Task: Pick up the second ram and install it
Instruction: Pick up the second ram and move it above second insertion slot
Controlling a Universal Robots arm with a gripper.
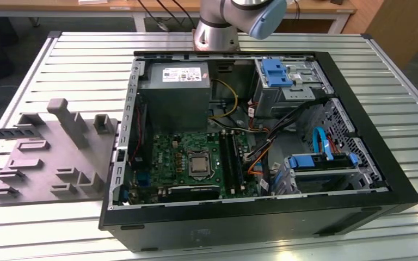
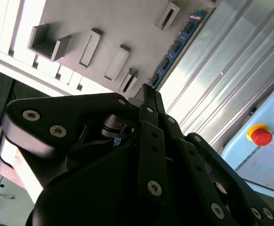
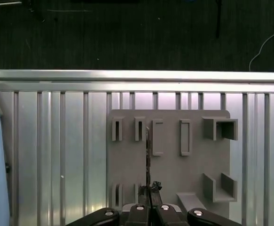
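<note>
My gripper (image 3: 149, 188) is shut on the second ram (image 3: 147, 150), a thin dark strip seen edge-on that reaches out level over the grey moulded tray (image 3: 169, 174). In the second wrist view the fingertips of the gripper (image 2: 146, 92) pinch one end of the ram (image 2: 174, 49), whose blue-green board with dark chips runs out past the tray (image 2: 127, 23). In the exterior view a thin dark strip, the ram (image 1: 2, 133), reaches in from the left edge above the tray (image 1: 42, 157). The black socket rails (image 1: 229, 157) lie on the motherboard inside the open computer case (image 1: 383, 179).
The tray has upright posts (image 1: 67, 117) and several slots (image 3: 158, 136). The case holds a power supply (image 1: 174, 95), cables and blue drive brackets (image 1: 276, 73). A light blue box with a red button (image 2: 261, 136) sits on the slatted metal table (image 1: 85, 65). The arm's base (image 1: 216, 32) stands behind the case.
</note>
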